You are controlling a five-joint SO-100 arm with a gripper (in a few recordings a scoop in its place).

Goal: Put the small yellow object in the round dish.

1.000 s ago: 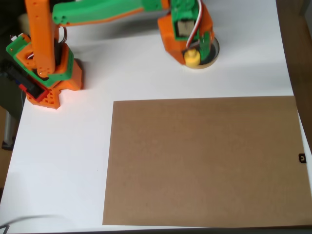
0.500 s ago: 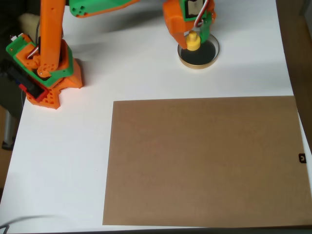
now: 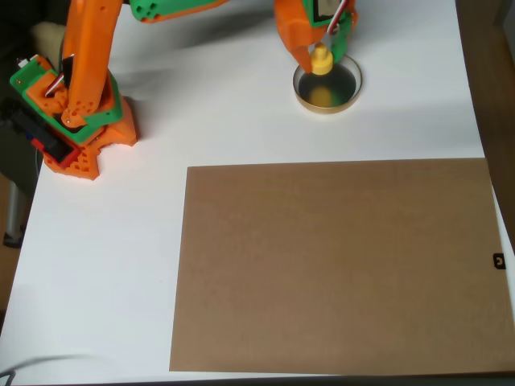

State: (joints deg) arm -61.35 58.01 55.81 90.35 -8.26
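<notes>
From the overhead view I see the hand (image 3: pixel 322 50) clamped on the small yellow object (image 3: pixel 322 60), held at the far rim of the round dish (image 3: pixel 354 90). A yellowish patch shows in the dish's dark inside, probably a reflection. Dish sits on the white worktop (image 3: pixel 105 265), near the top edge. A brown cardboard sheet (image 3: pixel 334 265) lies nearer me, apart from the dish.

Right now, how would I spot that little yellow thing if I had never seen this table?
Start at the white table and look past the far edge of the brown cardboard sheet to the round dish, tan-rimmed and dark inside. At its far rim, the orange gripper holds the small yellow object, a tiny knob-topped piece and the only bright yellow thing there.
</notes>
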